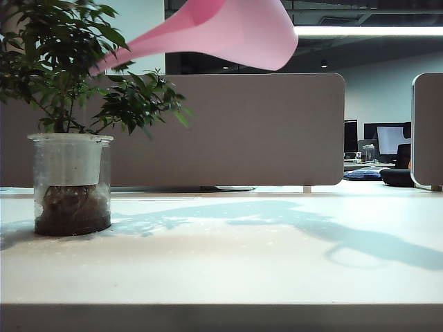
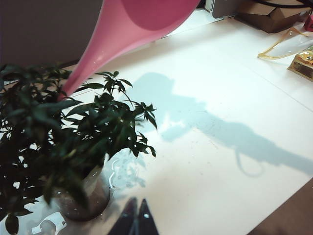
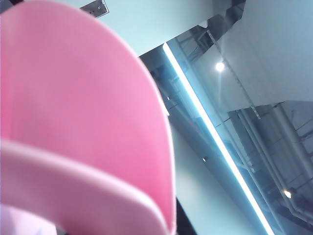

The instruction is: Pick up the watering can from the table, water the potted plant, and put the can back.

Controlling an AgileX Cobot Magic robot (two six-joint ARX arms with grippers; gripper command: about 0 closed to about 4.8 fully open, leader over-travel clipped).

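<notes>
The pink watering can hangs tilted high over the table, its long spout sloping down to the left into the leaves of the potted plant. That plant stands at the table's left in a clear pot. In the right wrist view the watering can fills the left half of the picture and hides my right gripper's fingers, which hold it aloft. My left gripper is shut on nothing, high beside the potted plant. From there the watering can shows overhead.
A grey partition runs along the table's far edge, with a second panel at the right. The shadow of arm and can falls on the white top. A cardboard box and packets lie off one corner.
</notes>
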